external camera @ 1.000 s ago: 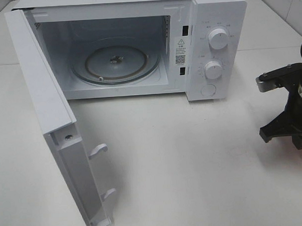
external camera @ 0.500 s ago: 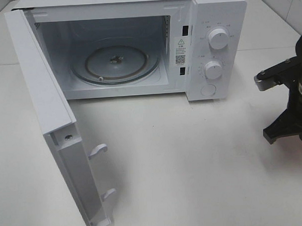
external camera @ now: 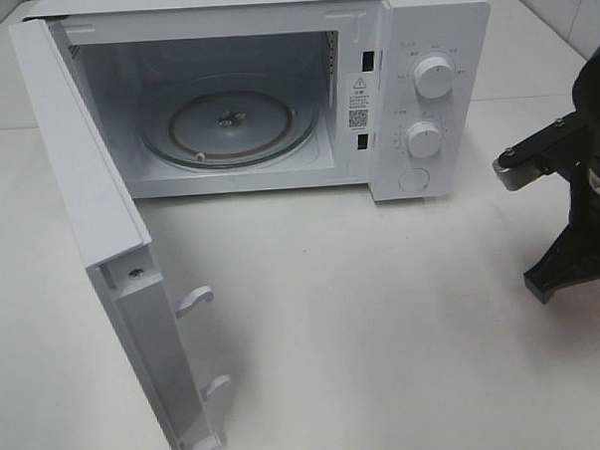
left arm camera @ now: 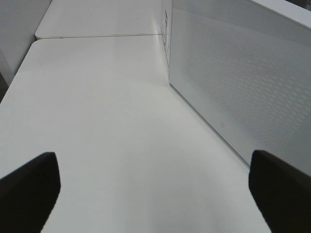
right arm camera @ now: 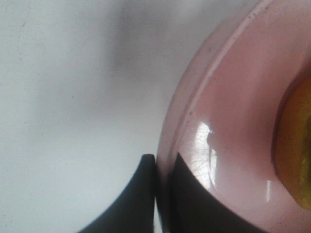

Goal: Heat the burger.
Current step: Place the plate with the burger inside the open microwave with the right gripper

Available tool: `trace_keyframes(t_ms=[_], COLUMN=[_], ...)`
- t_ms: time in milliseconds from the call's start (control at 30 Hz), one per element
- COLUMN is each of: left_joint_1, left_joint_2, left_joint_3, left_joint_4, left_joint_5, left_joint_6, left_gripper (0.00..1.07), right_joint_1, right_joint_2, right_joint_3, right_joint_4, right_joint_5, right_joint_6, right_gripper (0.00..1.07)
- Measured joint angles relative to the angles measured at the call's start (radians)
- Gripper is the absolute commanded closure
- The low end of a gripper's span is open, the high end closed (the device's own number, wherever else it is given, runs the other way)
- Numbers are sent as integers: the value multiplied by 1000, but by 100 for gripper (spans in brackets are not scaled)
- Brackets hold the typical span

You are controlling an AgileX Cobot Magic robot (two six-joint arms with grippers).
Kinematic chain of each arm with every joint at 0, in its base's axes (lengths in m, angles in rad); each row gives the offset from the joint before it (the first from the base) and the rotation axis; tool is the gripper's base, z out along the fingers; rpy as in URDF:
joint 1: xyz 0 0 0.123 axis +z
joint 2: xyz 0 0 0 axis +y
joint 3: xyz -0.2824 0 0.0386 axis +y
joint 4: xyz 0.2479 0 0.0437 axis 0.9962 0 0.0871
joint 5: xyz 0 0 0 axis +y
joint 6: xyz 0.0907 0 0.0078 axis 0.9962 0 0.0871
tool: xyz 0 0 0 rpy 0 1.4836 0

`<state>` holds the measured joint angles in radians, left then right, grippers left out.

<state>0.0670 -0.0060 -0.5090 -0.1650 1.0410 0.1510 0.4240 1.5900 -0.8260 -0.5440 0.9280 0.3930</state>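
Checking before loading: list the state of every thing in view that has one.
microwave door, swung wide open.
glass turntable, bare, nothing on it.
left gripper, open, holding nothing.
right gripper, shut on the rim of the pink plate.
pink plate, gripped at its rim.
burger, on the pink plate, mostly out of frame.

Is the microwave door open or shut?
Open: the door swings out wide, showing the bare glass turntable inside.

Microwave [external camera: 413, 81] on table [external camera: 384, 331], turntable [external camera: 231, 123] inside, door [external camera: 90, 214] open to left, burger [right arm camera: 297, 145] on plate [right arm camera: 228, 121].
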Motion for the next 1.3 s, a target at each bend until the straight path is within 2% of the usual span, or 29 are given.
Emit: trace_keyframes(t_ms=[400, 867, 1300], left_joint_1=[0, 0, 0], left_joint_2=[0, 0, 0], left_joint_3=[0, 0, 0], left_joint_4=[0, 0, 0], left_joint_5=[0, 0, 0], left_joint_6=[0, 0, 0], left_gripper=[9, 9, 9], right_joint_1=[104, 260, 402], right_joint_2=[-83, -187, -254], right_joint_3=[0, 88, 104], right_joint_4=[3, 22, 42], right_joint_5=[41, 85, 148], right_joint_6=[0, 33, 84], right_gripper=[107, 107, 107])
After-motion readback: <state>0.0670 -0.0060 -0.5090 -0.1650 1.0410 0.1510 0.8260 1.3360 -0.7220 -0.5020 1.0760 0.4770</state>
